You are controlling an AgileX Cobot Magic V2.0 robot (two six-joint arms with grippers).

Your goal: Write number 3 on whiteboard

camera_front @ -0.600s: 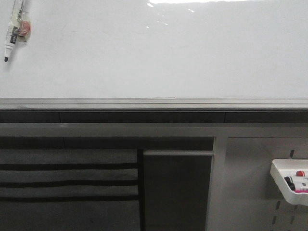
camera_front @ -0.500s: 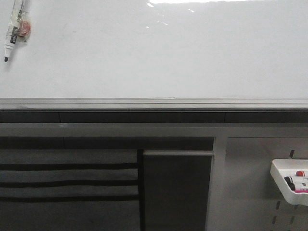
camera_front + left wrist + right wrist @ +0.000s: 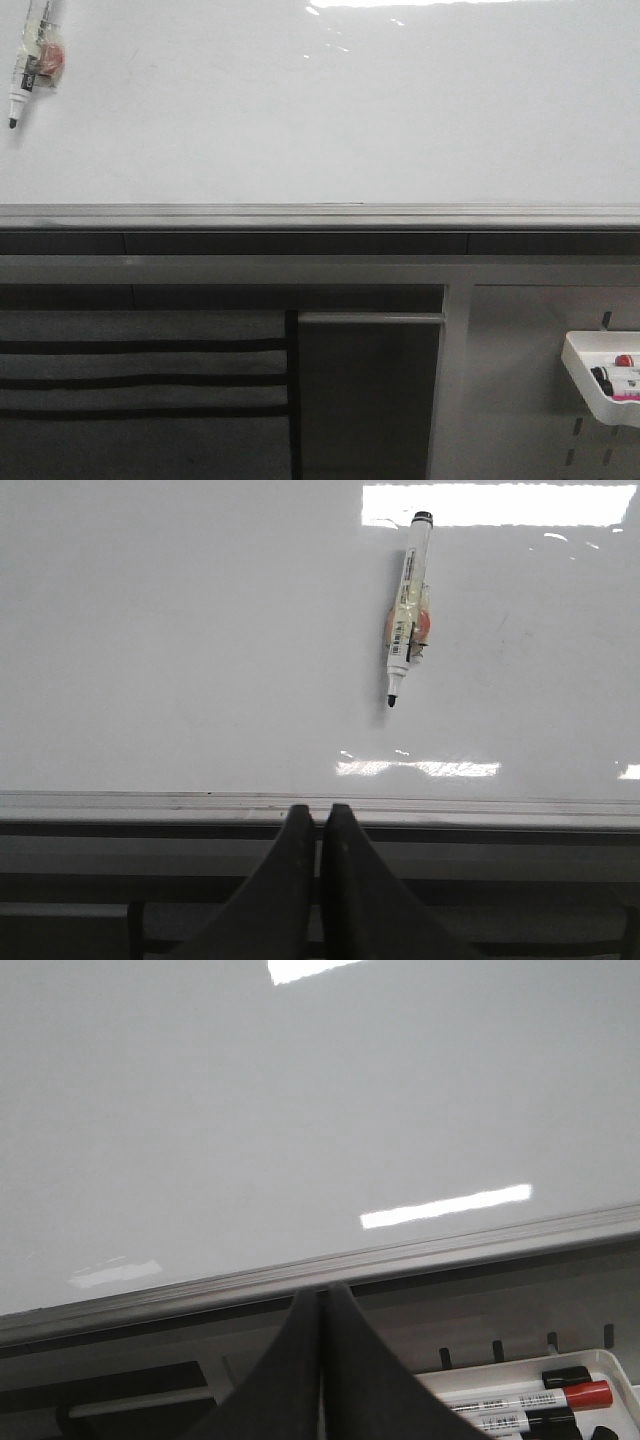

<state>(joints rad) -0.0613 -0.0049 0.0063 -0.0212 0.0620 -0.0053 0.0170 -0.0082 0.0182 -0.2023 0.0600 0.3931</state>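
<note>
The whiteboard (image 3: 330, 110) fills the upper half of the front view, glossy and blank, with a grey rail (image 3: 320, 215) along its lower edge. No number 3 shows on it. A black-tipped marker (image 3: 30, 60) hangs on the board at the far upper left; it also shows in the left wrist view (image 3: 408, 608). Neither gripper shows in the front view. My left gripper (image 3: 319, 815) is shut and empty, low in front of the rail. My right gripper (image 3: 322, 1293) is shut and empty, below the board's (image 3: 300, 1110) lower edge.
Below the board are grey panels and a cabinet (image 3: 370, 395). A white tray (image 3: 602, 385) with several markers hangs at the lower right; it also shows in the right wrist view (image 3: 530, 1395).
</note>
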